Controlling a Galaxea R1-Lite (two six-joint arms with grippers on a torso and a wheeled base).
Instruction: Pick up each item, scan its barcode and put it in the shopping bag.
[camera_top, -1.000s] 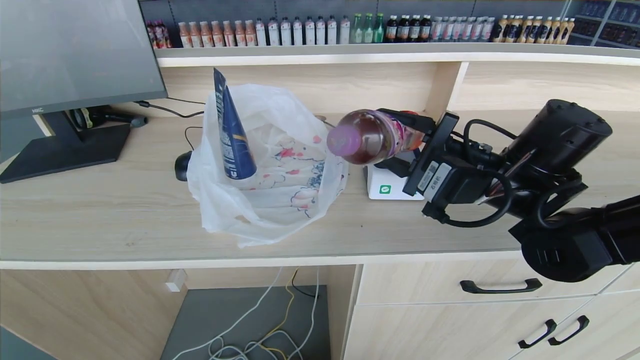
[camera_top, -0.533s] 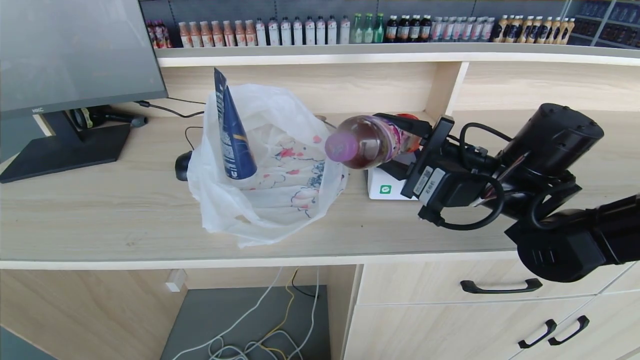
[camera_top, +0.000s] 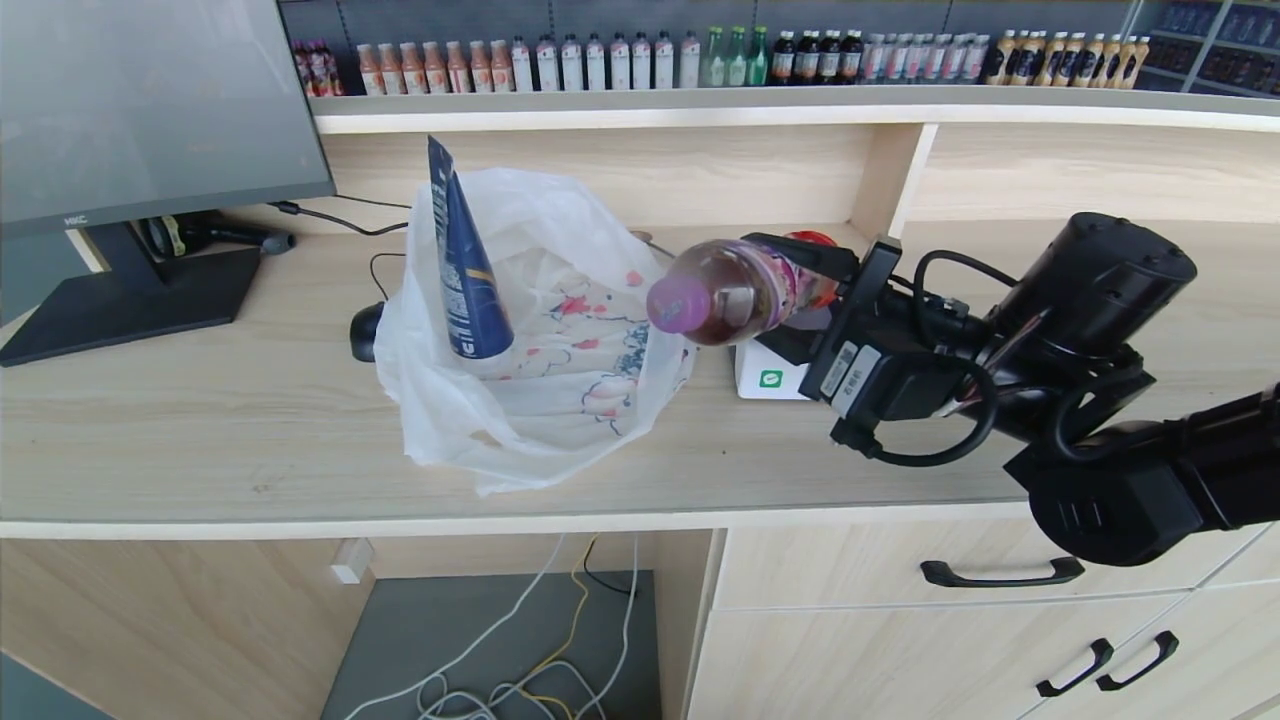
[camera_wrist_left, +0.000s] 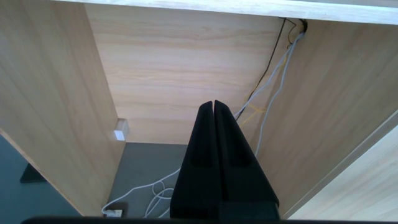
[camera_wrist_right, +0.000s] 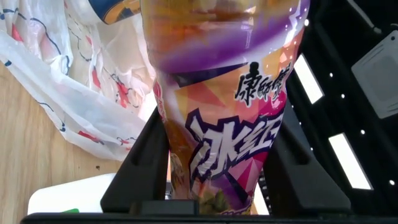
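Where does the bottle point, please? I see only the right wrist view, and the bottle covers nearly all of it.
Observer: The drink bottle lies sideways in the right gripper, its purple cap toward the shopping bag.
Operator: Is anything inside the bag?
Observer: Yes, a dark blue tube stands upright in it.
Operator: And the other arm?
Observer: The left gripper is shut, under the counter.
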